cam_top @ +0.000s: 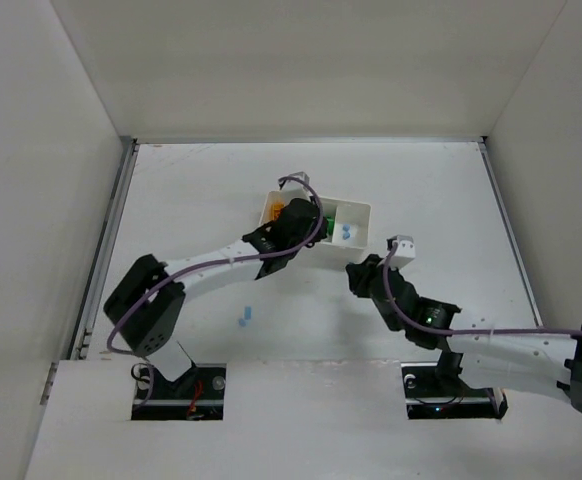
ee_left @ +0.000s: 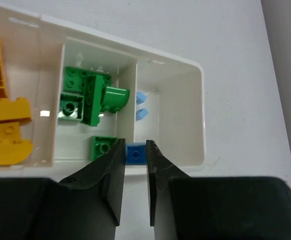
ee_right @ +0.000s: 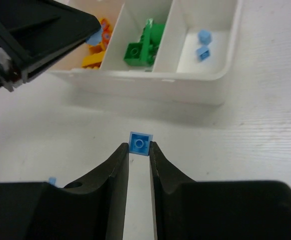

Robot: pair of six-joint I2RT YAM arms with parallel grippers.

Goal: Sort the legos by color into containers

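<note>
- The left gripper (ee_left: pixel 135 150) is closed to a narrow gap on a small blue brick (ee_left: pixel 135 154), pinched at the very fingertips. It hangs over the near wall of the white tray (ee_left: pixel 201 105), about in line with the divider between the green compartment and the blue one.
- To drop well, I judge it should shift over the end compartment (ee_left: pixel 173 120) until the brick is wholly above its floor, then open only a little. Released here, the brick could strike the wall and fall among the green bricks (ee_left: pixel 85 97) or outside.
- The right gripper (ee_right: pixel 139 148) likewise nips a second blue brick (ee_right: pixel 139 142) at its tips, short of the tray, above the surface (ee_right: pixel 245 130). It would best wait for room.
- The bricks are hard, glossy, square-edged plastic, and the right one shows 1 stud. So shallow a hold may slip.
- The tray is smooth and thin-walled, with 3 square compartments: yellow-orange bricks (ee_left: pixel 0 120), green ones, and 2 light-blue bricks (ee_left: pixel 142 114).
- 2 loose blue bricks lie on the matte white surface.
</note>
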